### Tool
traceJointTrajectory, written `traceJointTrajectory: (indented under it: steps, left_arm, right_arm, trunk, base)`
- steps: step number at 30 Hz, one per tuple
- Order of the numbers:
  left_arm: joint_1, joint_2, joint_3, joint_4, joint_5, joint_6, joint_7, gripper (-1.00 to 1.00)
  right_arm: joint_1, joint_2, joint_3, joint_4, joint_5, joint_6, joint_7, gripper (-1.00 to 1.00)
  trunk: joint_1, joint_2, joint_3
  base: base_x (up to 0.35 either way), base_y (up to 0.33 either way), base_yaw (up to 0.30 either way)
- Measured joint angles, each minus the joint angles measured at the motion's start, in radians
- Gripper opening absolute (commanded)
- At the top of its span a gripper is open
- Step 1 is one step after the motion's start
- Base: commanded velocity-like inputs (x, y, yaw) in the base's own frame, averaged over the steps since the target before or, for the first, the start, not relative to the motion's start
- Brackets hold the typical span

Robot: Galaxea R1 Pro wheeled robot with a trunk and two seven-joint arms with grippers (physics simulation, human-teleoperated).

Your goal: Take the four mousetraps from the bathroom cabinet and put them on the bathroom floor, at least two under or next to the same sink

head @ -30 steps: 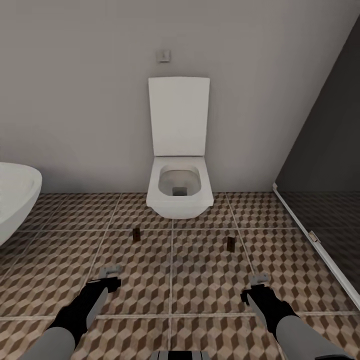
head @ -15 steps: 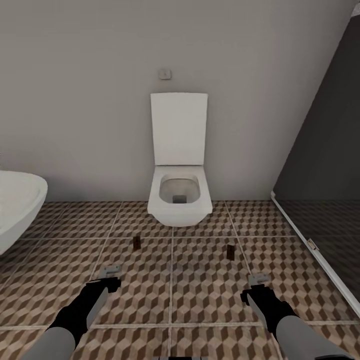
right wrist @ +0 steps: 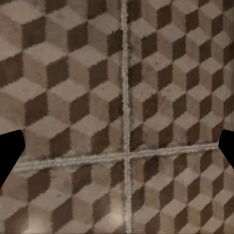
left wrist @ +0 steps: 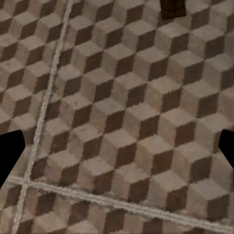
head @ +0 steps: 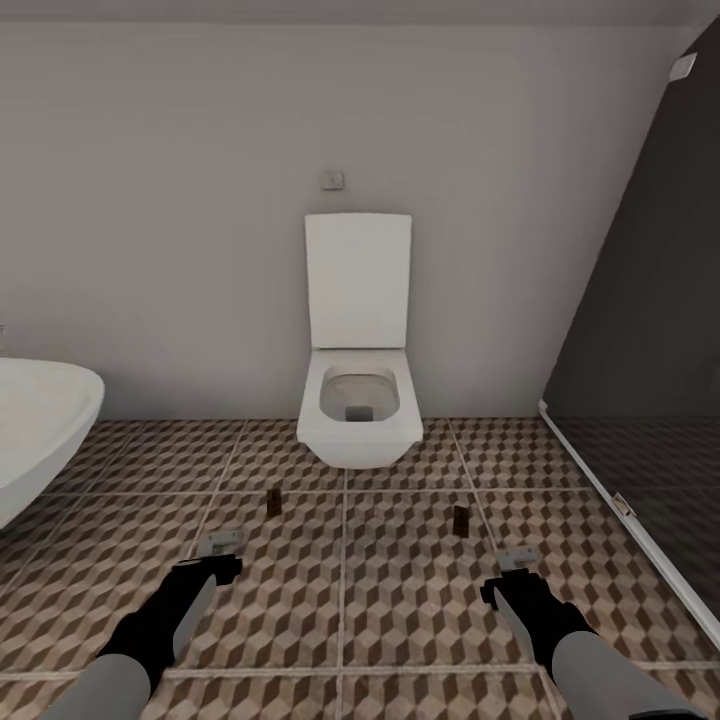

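Observation:
Two mousetraps lie on the bathroom floor point(head: 400, 600) in front of the toilet, one point(head: 273, 502) to its left and one point(head: 461, 520) to its right. Both are small dark brown boards. My left gripper point(head: 218, 547) hangs open just short of the left mousetrap. In the left wrist view that mousetrap point(left wrist: 173, 7) sits at the picture's edge, beyond the spread fingers point(left wrist: 9, 153). My right gripper point(head: 518, 558) is open too, near the right mousetrap, with bare tiles point(right wrist: 122, 122) between its fingers. The cabinet is out of view.
A white wall-hung toilet point(head: 358, 410) with its lid up stands against the back wall. A white rounded sink point(head: 35, 430) juts in at the left. A dark glass shower wall point(head: 640, 330) with a white sill closes off the right side.
The whole picture has shifted: the camera has drawn back and tilted up, so the toilet looks smaller and lower. Both arms hold the same pose, and the mousetraps have not moved.

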Motion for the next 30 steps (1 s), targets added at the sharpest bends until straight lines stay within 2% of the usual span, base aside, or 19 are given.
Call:
traceJointTrajectory:
  steps: [30]
  left_arm:
    - [0.0, 0.0, 0.001, -0.001, 0.0, 0.0, 0.0, 1.0]
  right_arm:
    - [-0.001, -0.001, 0.0, 0.0, 0.0, 0.0, -0.002, 1.0]
  trunk:
    - [-0.013, 0.007, 0.116]
  base:
    - [0.0, 0.0, 0.0]
